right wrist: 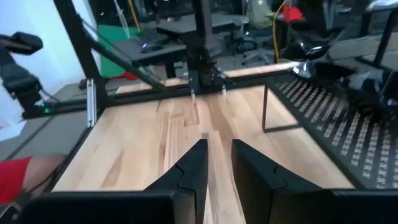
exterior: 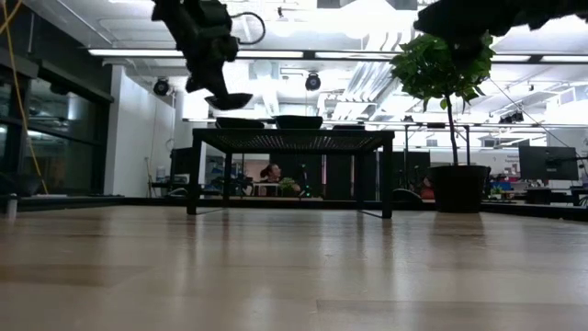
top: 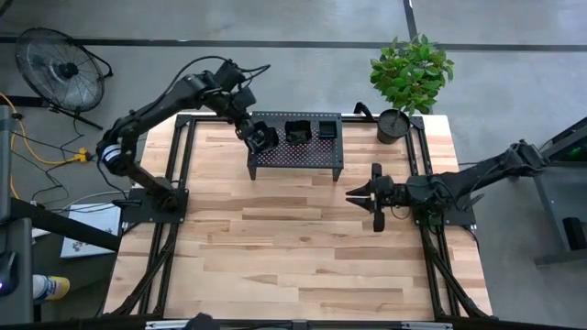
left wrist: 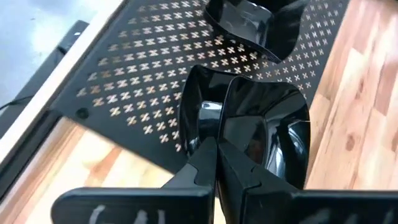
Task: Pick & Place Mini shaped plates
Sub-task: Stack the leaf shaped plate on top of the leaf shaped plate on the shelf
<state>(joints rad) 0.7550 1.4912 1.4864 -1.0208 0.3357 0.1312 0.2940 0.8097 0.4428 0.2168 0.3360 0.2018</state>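
My left gripper [top: 260,139] pinches one mini plate [left wrist: 264,127] by its rim, above the left end of the rack [top: 295,152], upper centre of the high view. Three more plates [top: 298,131] rest on the rack. My right gripper [top: 370,198] waits right of centre above the table [top: 293,266], fingers slightly spread, holding nothing.

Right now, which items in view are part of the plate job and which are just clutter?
Job:
- plate held in the left gripper above the rack's end
- plates on the rack
- rack
- right gripper, waiting over the table, jaws slightly apart, empty

Clutter:
- plant
- pot
- fan
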